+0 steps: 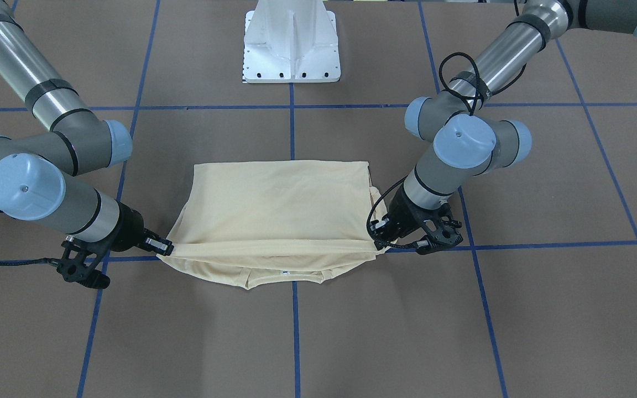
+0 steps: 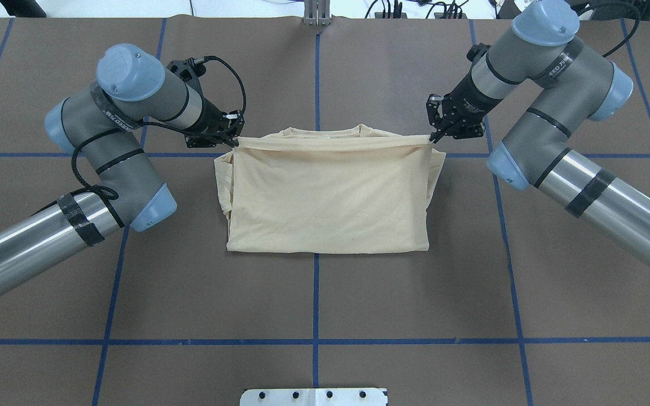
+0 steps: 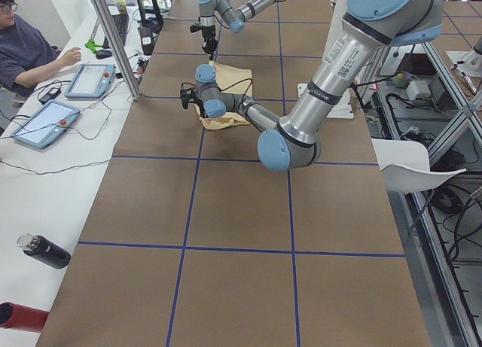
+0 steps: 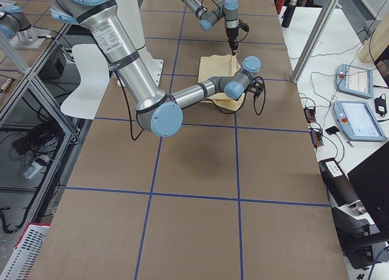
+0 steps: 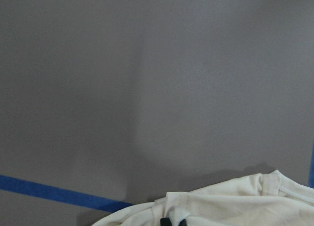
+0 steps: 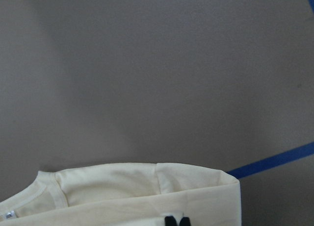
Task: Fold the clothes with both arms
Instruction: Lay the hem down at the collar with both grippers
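- You're holding the shirt [image 2: 328, 197] mid-worktop [image 2: 415, 316]. It's folded in half, w/ the top layer's far edge drawn taut just short of the collar [image 2: 325, 131].
- L tool [image 2: 230, 140] is pinching one corner of that edge and R tool [image 2: 433, 135] the other. Both look clamped on the cloth, jaws together.
- Dropping from height: the edge is hanging stretched btw the tools, not lying flat. If you're releasing from here, the thin knit is prob. springing back and the fold is landing crooked or bunched.
- Uneven release: if one tool is opening first, the taut edge is pulling toward the gripping side and skewing the fold.
- Overpull: each grip seems to be taking v. little cloth, so spreading the tools further is risking a corner slipping out or the knit stretching.
- Sleeve: on the L side the tucked sleeve [image 2: 222, 180] is bulging past the body, and dragging the top layer is likely drawing it out more.
- Blind spot: the wrist cams are showing only the fingertips, the held edge and its corners, collar, label [image 6: 9, 214] and bare worktop, so you're judging corner alignment mainly from the overhead.
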### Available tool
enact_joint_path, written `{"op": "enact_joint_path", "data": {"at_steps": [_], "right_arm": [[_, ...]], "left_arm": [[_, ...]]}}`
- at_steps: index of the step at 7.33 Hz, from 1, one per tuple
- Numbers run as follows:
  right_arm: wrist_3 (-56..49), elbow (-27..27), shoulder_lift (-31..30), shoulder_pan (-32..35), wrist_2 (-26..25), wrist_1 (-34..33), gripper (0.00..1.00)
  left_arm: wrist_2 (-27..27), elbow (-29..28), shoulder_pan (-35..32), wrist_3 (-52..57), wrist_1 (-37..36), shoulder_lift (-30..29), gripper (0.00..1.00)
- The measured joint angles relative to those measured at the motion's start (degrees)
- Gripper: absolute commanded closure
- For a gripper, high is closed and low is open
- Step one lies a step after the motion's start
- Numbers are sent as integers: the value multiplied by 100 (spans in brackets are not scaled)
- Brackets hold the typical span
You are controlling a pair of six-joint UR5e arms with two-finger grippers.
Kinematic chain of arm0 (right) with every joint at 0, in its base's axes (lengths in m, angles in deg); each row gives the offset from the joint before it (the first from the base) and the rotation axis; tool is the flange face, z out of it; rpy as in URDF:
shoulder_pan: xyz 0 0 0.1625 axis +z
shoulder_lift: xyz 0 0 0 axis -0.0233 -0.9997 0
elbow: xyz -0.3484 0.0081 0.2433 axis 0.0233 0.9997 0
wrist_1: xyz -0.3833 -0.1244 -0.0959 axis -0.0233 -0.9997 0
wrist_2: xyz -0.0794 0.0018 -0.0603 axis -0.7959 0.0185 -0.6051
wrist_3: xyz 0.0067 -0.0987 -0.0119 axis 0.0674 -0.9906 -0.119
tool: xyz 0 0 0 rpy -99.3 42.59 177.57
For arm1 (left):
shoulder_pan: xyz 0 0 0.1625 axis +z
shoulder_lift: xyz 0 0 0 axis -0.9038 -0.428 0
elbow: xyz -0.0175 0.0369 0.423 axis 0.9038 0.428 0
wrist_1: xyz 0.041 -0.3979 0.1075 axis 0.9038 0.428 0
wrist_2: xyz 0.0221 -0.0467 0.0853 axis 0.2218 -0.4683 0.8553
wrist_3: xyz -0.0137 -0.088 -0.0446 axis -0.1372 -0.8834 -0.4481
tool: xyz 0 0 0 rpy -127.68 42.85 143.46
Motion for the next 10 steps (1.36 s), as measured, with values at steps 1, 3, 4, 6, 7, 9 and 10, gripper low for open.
{"op": "enact_joint_path", "data": {"at_steps": [1,3,4,6,7,9,10], "right_arm": [[12,0,29,27,-1,0,100],[24,-7,72,80,10,4,100],[25,-14,83,125,29,5,100],[16,-17,88,189,48,-1,100],[4,-7,83,188,46,-3,100],[-7,28,63,91,14,-2,100],[-9,45,66,14,-11,1,100]], "left_arm": [[-26,78,-45,3,-15,-4,100],[-179,420,-119,-11,-197,17,100],[-242,574,-143,-15,-337,36,100],[-238,636,-151,-7,-485,51,100],[-224,582,-148,-3,-492,52,100],[-213,413,-133,-21,-439,19,100],[-209,315,-129,-32,-359,-13,100]]}}
